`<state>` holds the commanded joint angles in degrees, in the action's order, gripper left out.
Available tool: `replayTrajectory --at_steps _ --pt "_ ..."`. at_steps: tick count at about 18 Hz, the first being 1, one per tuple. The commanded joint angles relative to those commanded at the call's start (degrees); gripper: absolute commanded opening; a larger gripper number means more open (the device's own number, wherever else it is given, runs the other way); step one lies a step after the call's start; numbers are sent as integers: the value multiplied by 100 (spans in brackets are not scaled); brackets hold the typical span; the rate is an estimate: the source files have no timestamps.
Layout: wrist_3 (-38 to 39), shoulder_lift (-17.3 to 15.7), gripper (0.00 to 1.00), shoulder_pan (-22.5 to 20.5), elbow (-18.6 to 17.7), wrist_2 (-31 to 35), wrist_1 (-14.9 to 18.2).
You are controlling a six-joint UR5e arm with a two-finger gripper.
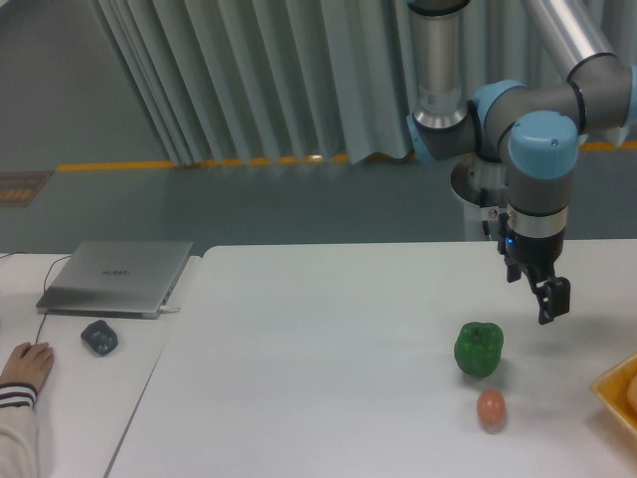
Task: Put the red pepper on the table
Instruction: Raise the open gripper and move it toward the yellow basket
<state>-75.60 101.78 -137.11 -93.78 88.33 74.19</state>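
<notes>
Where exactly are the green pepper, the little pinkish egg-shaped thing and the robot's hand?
green pepper (479, 349), fixed camera view, middle of its glossy body.
egg-shaped thing (491, 408), fixed camera view, its centre.
hand (550, 301), fixed camera view, at the dark fingertips, above the table and right of the green pepper.

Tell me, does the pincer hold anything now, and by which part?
Nothing is held. The pincer hangs empty above the table, up and right of the green pepper.

My black gripper (549, 299) under my grey and light-blue arm (542, 159), white table (328, 368), glossy green pepper (479, 349), orange-pink egg-shaped thing (491, 408), silver laptop (117, 276), yellow tray edge (617, 390), grey pleated curtain (249, 80)
</notes>
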Motion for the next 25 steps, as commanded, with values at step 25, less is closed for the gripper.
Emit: replayTrajectory --at_steps 25 --pt "362 738 100 -1001 825 105 -1337"
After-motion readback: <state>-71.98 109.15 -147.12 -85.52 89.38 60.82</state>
